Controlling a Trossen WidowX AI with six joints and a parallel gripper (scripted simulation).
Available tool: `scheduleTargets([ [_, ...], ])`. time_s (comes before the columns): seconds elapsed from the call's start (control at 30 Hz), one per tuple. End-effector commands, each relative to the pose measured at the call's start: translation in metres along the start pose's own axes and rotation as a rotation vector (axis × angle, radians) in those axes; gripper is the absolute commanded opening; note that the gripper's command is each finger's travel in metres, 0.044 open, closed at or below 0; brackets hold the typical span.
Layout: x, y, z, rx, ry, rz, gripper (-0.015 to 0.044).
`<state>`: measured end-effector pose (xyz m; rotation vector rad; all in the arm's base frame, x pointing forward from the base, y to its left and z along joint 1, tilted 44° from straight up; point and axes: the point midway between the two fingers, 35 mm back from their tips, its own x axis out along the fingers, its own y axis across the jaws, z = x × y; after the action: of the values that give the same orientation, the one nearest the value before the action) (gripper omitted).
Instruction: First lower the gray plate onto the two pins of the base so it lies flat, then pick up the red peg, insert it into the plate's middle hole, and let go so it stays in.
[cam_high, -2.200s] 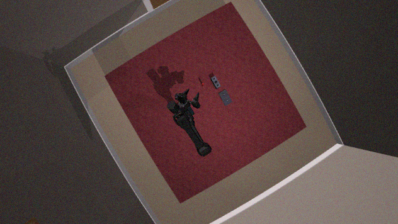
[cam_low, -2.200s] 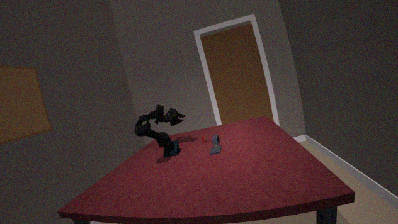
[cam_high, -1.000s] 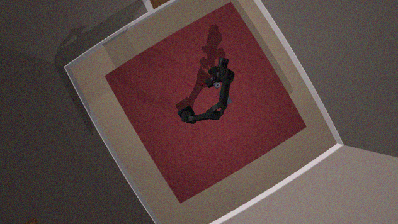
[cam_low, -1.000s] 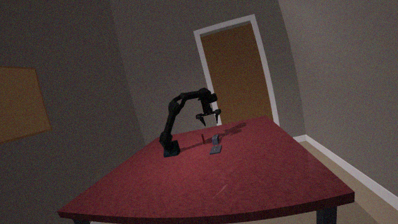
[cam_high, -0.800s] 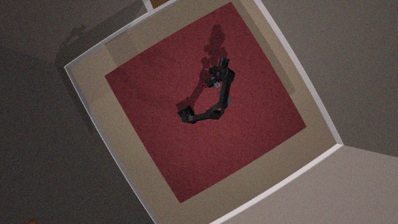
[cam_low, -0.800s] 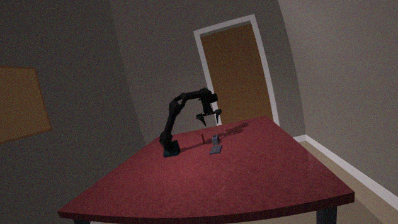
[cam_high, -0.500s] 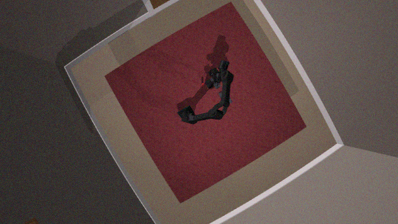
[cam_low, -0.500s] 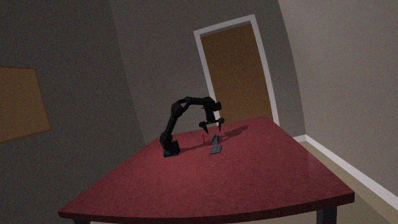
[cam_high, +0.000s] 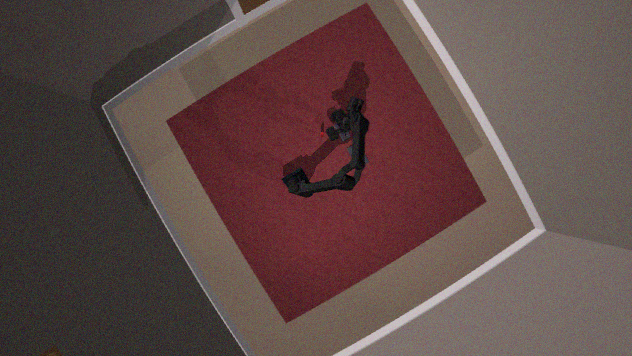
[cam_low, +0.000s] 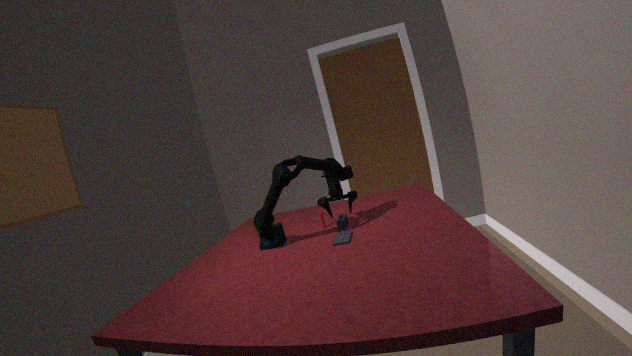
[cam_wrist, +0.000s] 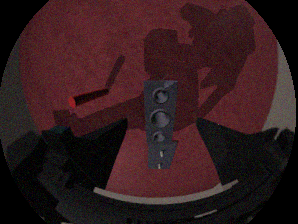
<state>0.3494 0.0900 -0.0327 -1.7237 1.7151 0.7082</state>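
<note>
Progress: nothing of the task looked done; both steps appeared to remain.
Gripper: the gripper (cam_low: 338, 204) hung over the parts with its dark fingers spread wide and nothing between them.
Plate: in the exterior view one gray piece (cam_low: 343, 221) stood proud of the table (cam_low: 410, 280) below the gripper and a flatter gray slab (cam_low: 342, 238) lay just beside it, nearer the camera. Which was the plate and which the base could not be told at that size. The two sat apart, so the plate was judged not yet on the pins.
Wrist view: a narrow gray strip with round holes or studs along its length (cam_wrist: 160, 120) lay centred between the fingers, a shorter gray piece at its near end.
Peg: the peg (cam_low: 322, 219) stood upright on the table, near the gray parts and clear of the gripper, untouched.
Left to do: grasp and seat the plate, then fetch and insert the peg and release it.
Shapes: the gray parts were small, flat-faced and rectangular; the peg was a slim rod.
Surfaces: the table top was matte, grainy dark red; the arm (cam_low: 280, 185) was matte black.
</note>
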Motion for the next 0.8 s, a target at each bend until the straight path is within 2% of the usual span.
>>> scheduleTargets([
  [0.0, 0.01, 0.001, 0.0, -0.007, 0.008, 0.005, 0.044],
  [0.77, 0.047, 0.002, -0.001, -0.006, 0.01, 0.004, 0.044],
])
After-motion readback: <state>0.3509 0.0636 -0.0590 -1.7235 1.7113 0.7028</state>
